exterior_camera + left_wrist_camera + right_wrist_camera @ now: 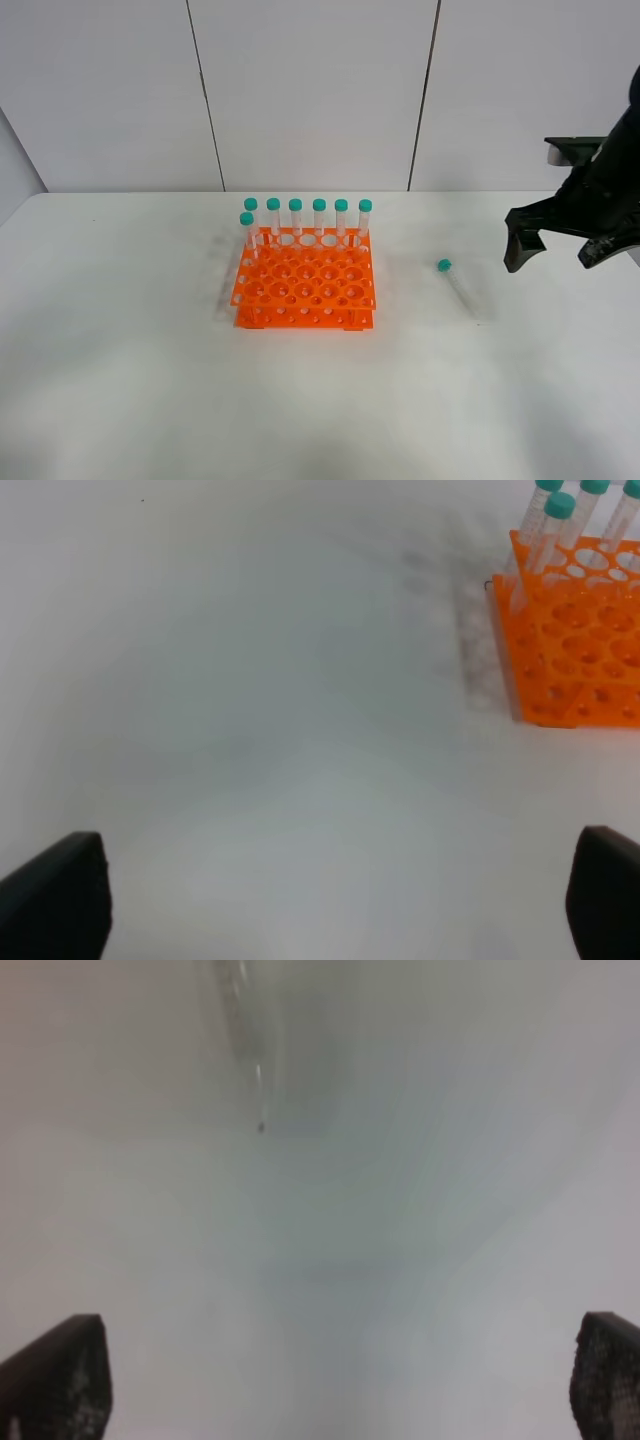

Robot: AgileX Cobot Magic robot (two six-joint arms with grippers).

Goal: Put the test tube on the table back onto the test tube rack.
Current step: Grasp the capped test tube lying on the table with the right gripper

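Note:
The test tube (458, 285) lies flat on the white table (150, 380), right of the orange test tube rack (304, 282), its teal cap pointing away from me. My right gripper (558, 255) hovers open and empty to the right of the tube. In the right wrist view its fingers (60, 1375) stand wide apart, and a faint clear streak (245, 1045) may be the tube. My left gripper (340, 900) is open and empty over bare table, left of the rack (575, 650); it is out of the exterior high view.
Several teal-capped tubes (307, 215) stand upright along the rack's back row, with one more at its left end. A white panelled wall (310, 90) rises behind the table.

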